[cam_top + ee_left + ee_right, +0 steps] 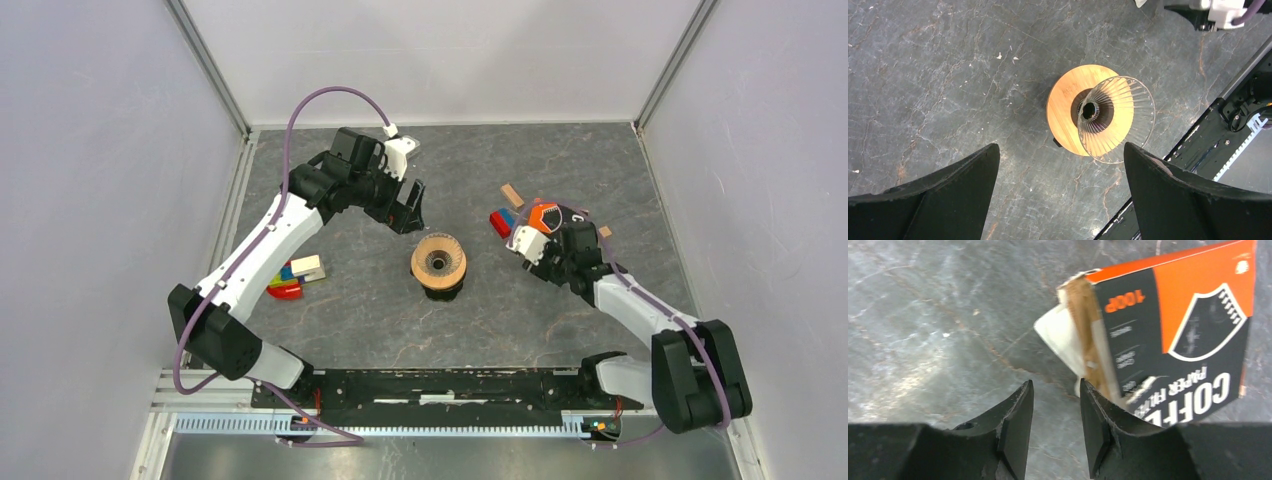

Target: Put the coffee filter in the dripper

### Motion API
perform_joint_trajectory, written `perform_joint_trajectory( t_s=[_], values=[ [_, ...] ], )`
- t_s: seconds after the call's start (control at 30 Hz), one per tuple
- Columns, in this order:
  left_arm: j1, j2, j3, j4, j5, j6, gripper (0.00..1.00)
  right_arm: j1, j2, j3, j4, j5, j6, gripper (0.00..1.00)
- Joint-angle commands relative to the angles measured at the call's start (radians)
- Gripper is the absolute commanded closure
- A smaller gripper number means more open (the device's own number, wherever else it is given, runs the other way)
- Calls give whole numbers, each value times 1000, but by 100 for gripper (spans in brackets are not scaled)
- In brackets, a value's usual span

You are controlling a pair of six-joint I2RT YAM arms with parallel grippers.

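Note:
The dripper (438,262) stands mid-table, a clear ribbed glass cone (1115,117) in a round wooden collar (1065,112), with nothing inside it. My left gripper (408,215) hovers just behind it, wide open and holding nothing (1061,146). An orange-and-black filter box (1178,340) lies at the right (545,215). The white paper edge of a coffee filter (1060,332) pokes out of its open end. My right gripper (1055,387) is at that end, its jaws partly open with only table between them. The right fingertip sits beside the box's torn flap.
Coloured blocks lie at the left (295,275) and just left of the box at the right (503,220), with a wooden block (512,193) further back. A dark base shows under the dripper (441,291). The black mounting rail (440,385) runs along the near edge.

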Motion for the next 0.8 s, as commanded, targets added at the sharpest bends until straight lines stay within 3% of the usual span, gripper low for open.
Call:
perform_joint_trajectory(
  t_s=[0.0,0.27,0.47,0.77],
  values=[
    [7,-7,-10,38,25,21,0,3,-48,-72,104,-82,10,53],
    [8,-15,-21,51,19,21,0,3,-71,-119,183,3,-41,55],
    [8,0,-17,50,22,20,0,7,-45,-99,224,-22,-78,54],
    [7,5,-19,50,20,23,0,56,3,-96,254,14,-176,48]
  ],
)
